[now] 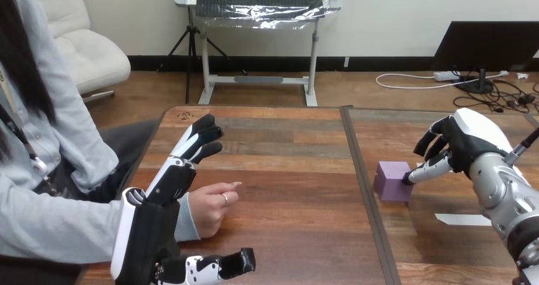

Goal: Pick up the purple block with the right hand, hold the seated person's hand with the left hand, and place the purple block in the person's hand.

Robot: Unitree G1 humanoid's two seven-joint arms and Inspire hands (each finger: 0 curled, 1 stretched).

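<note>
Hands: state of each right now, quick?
Left hand: open, beside the person's hand, not holding it.
Right hand: open, thumb touching the block, no grip.

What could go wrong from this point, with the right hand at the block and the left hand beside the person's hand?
1. The right hand touches the purple block only on its right side; a push could slide it toward the table seam rather than grip it.
2. The left hand is open beside the person's hand, not holding it, and that hand lies curled, offering no open palm for the block.
</note>
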